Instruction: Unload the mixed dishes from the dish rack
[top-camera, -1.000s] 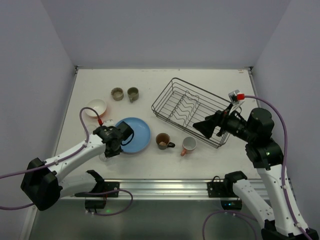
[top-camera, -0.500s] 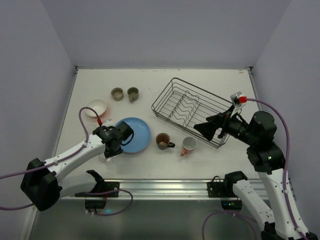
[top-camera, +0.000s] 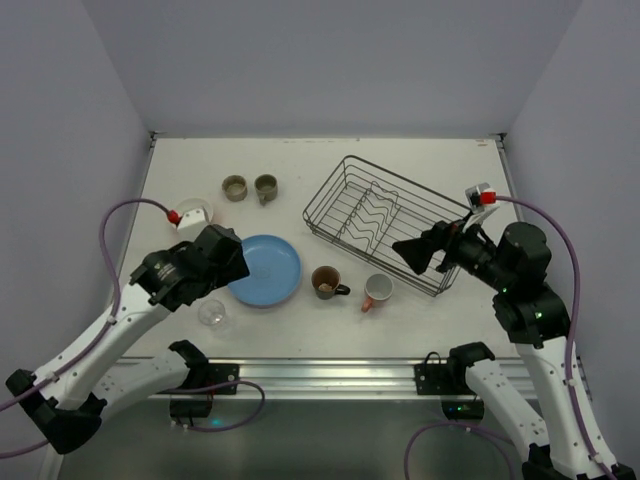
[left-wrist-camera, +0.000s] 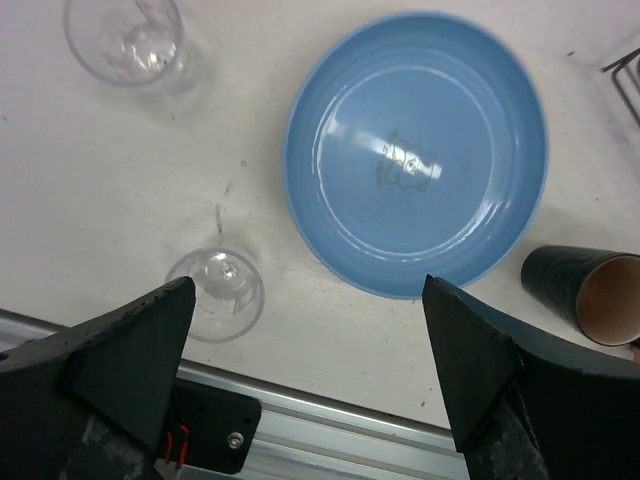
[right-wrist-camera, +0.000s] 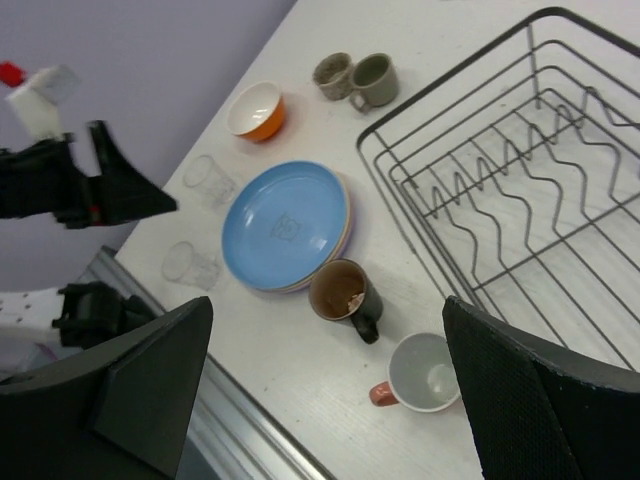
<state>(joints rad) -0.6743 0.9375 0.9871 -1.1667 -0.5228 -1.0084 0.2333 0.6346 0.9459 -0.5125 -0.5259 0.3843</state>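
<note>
At counter's (top-camera: 300, 325) near-left edge: just released clear glass (left-wrist-camera: 215, 292), lifted left claw (left-wrist-camera: 308, 300) spread wide, empty; right claw (top-camera: 412, 250) likewise; dish rack (top-camera: 326, 185) seemingly emptied.

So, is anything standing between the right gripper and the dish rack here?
Nothing visible does. The open right gripper hangs above the near side of the dish rack with only air between. No dishes show in the rack. The brown mug and pink mug stand outside it.
</note>
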